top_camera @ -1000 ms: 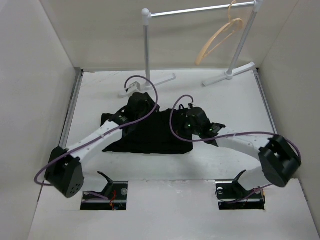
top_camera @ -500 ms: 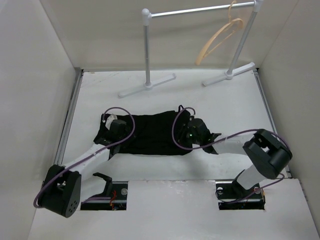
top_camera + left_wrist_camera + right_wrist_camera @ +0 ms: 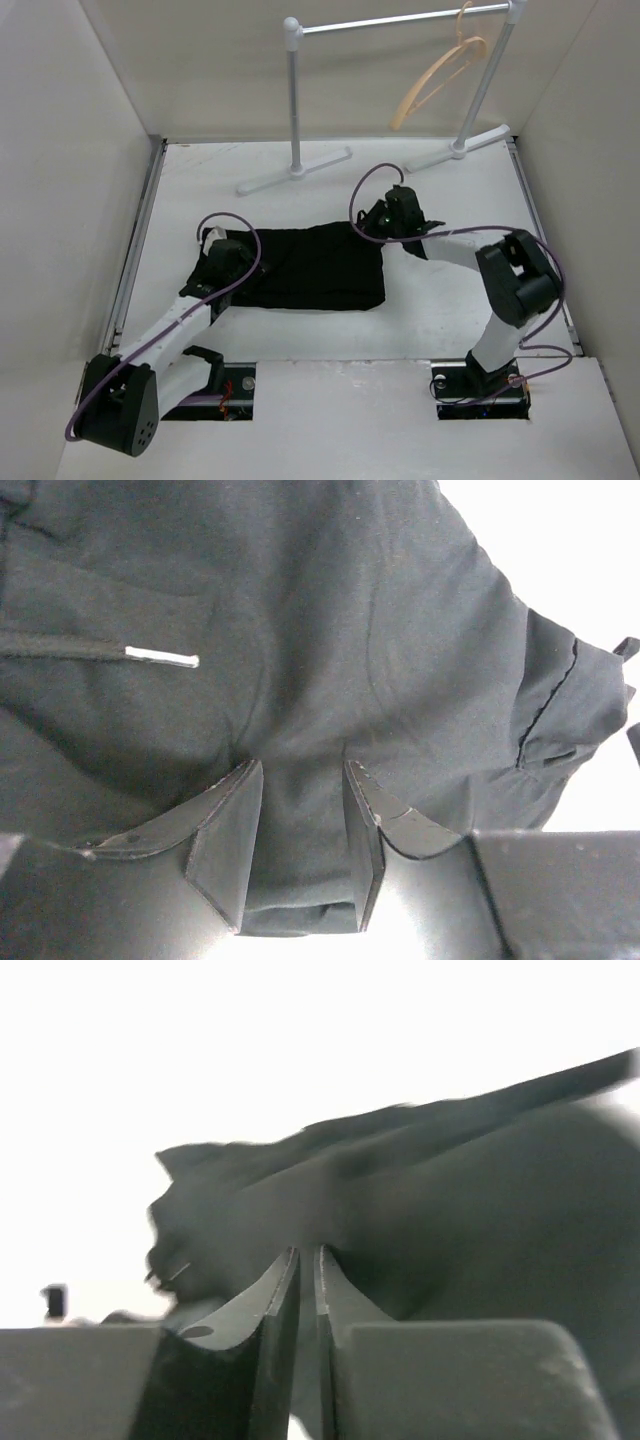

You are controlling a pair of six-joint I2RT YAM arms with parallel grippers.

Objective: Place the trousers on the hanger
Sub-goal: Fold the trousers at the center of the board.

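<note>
The black trousers (image 3: 315, 268) lie spread flat across the middle of the white table. My left gripper (image 3: 225, 252) sits at their left end. In the left wrist view its jaws (image 3: 298, 770) stand partly apart with nothing between them and the trouser cloth (image 3: 330, 630) beneath. My right gripper (image 3: 385, 222) is at the trousers' far right corner. In the right wrist view its jaws (image 3: 307, 1252) are almost closed above the black cloth (image 3: 480, 1210). The tan plastic hanger (image 3: 437, 75) hangs from the rail at the back right, far from both grippers.
The white-and-grey rail stand (image 3: 400, 20) spans the back, with its feet on the table at back centre (image 3: 295, 172) and back right (image 3: 460, 150). A white-tipped drawstring (image 3: 160, 658) lies on the cloth. White walls close in both sides.
My left gripper moved from the trousers' top middle to their left end. My right gripper moved back and right to the far right corner. The cloth now lies flatter.
</note>
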